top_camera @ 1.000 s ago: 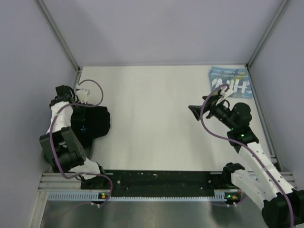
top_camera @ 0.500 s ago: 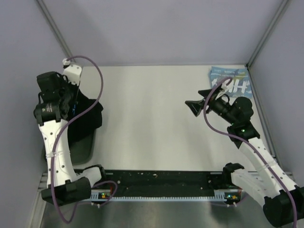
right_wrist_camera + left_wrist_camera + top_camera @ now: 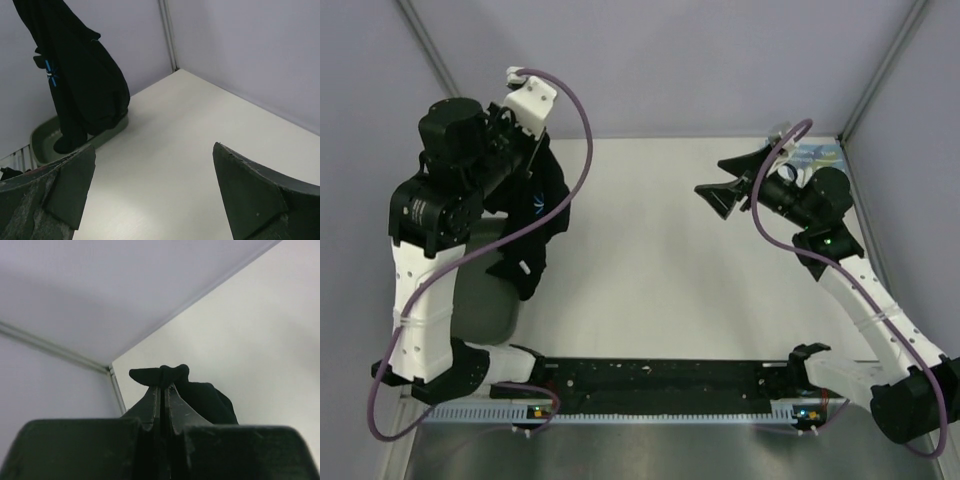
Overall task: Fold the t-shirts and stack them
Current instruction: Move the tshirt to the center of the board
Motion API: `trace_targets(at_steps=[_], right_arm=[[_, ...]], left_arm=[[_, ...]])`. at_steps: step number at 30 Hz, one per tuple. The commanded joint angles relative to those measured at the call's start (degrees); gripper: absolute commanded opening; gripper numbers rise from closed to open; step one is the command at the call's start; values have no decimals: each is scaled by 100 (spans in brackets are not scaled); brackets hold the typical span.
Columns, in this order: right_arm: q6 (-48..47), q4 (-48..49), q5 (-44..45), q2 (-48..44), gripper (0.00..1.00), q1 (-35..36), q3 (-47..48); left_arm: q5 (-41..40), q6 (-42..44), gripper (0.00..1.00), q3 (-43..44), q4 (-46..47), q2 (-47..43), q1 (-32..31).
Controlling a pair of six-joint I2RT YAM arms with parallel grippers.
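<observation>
**Step in hand:** The left hand (image 3: 164,387) is lifting the black t-shirt (image 3: 535,220) out of the green tray (image 3: 485,318). Its jaws are pressing tight together on a pinch of black cloth. This is judged to be the pick-up before any folding, so the task is standing at an early stage.

**Condition of the garment:** The black t-shirt is hanging above the tray as a crumpled, unfolded bunch, narrowing downward. A small blue mark is showing on it. Its lowest tail is reaching down to the tray in the right wrist view. Whether it is touching the tray floor cannot be told.

**Next move, as judged:** The shirt is needing to be carried clear of the tray and laid out flat on the counter (image 3: 640,260) to the right of the tray. A single pinch is giving no spread, so a second grip on another edge is likely to be wanted.

**Right side:** The right hand (image 3: 728,185) is hovering well to the right of the tray with its jaws standing wide apart and holding nothing. It is facing back toward the tray and the hanging cloth.

**Second garment:** The light blue t-shirt (image 3: 817,155) is lying at the counter's far corner, well apart from the tray. The right arm is covering most of it, so its lettering and fold cannot be judged.
</observation>
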Motion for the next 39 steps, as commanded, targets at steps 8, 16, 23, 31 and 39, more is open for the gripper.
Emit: trace_targets(at_steps=[8, 16, 23, 31, 39], right_arm=[[94, -4, -353, 577, 99, 71, 893], [-942, -1989, 918, 709, 99, 53, 1263], [-1533, -3036, 2019, 779, 99, 62, 1061], [-1077, -3933, 2512, 1087, 98, 62, 693], [-172, -4022, 1994, 1306, 90, 141, -213]], left_arm=[[-315, 190, 0, 2638, 407, 1425, -1895], [114, -660, 0, 2034, 679, 2156, -1984], [712, -1373, 0, 1118, 1215, 2691, -1975], [942, -1331, 0, 1162, 2111, 3895, -1993], [441, -1558, 58, 1399, 3561, 5065, -1861]])
